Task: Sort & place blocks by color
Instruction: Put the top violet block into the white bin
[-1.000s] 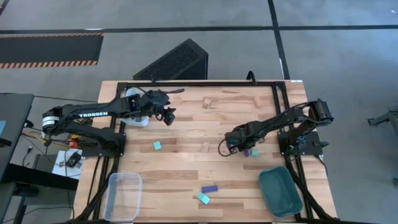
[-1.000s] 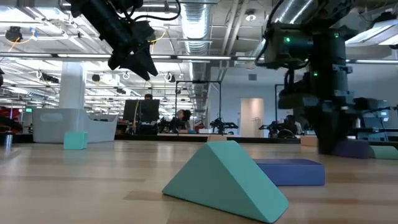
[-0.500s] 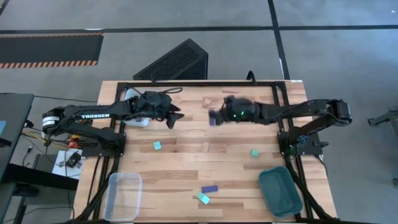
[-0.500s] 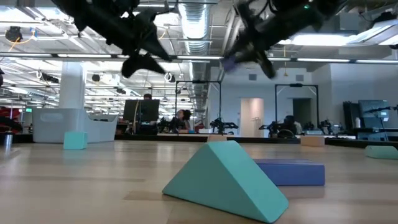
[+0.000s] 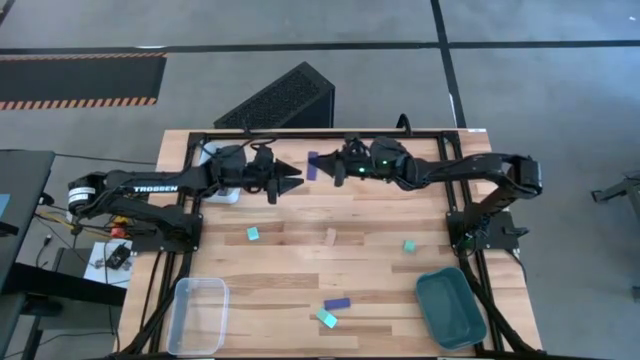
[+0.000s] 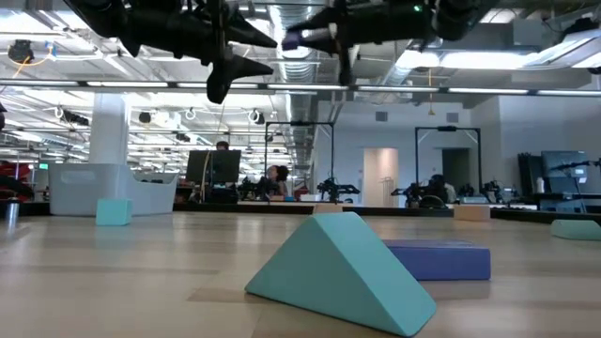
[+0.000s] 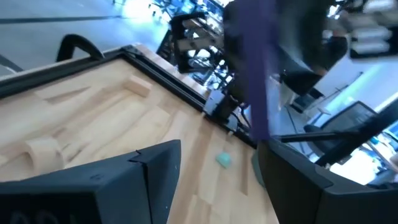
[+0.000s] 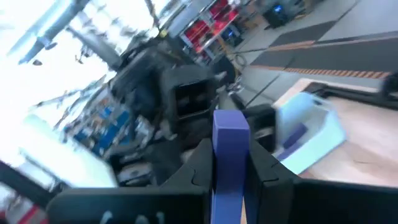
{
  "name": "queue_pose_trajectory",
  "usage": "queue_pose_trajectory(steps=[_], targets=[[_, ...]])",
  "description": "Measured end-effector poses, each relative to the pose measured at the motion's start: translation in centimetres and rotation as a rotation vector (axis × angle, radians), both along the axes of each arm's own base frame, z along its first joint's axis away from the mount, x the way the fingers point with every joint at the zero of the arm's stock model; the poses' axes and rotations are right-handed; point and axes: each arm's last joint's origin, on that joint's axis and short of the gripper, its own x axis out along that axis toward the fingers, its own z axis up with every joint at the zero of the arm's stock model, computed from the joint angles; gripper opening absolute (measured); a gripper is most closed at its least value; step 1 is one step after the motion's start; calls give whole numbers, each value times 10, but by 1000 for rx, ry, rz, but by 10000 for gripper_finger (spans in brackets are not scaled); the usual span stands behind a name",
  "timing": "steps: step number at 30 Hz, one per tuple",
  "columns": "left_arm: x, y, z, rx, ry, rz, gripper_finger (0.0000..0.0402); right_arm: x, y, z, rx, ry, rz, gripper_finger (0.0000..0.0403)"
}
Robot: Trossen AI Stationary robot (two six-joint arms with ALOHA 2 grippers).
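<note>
- I have a blue-purple bar (image 5: 313, 166) pinched between the fingers of my right gripper (image 5: 322, 168), raised above the table's (image 5: 380, 215) 12 o'clock edge; the right wrist view shows the bar (image 8: 231, 163) standing up between both dark fingers.
- My left gripper (image 5: 293, 177) faces it from just at 9 o'clock of the bar, fingers spread and holding nothing; the bar (image 7: 255, 74) looms close ahead in the left wrist view.
- Behind the left gripper, at the table's 10 o'clock corner, sits a white bin (image 5: 222, 190).
- On the tabletop: a teal cube (image 5: 254, 234) left of centre, a tan piece (image 5: 331, 237) near centre, another teal cube (image 5: 409, 245) toward 4 o'clock.
- Toward 6 o'clock lie a second blue-purple bar (image 5: 337, 303) and a teal wedge (image 5: 327, 319), just beside each other.
- A clear empty bin (image 5: 199, 312) sits at 7 o'clock, the dark teal tray (image 5: 450, 307) at 5 o'clock.
</note>
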Motion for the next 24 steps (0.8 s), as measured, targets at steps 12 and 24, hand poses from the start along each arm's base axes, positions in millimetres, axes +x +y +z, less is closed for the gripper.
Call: queue_pose_trajectory(steps=[12,24], targets=[[-3,6,2,19,-30,-99,198,36,-2,24,-99,43,103,44],[-5,11,14,47,-141,-248,198,11,-7,47,-129,94,79,44]])
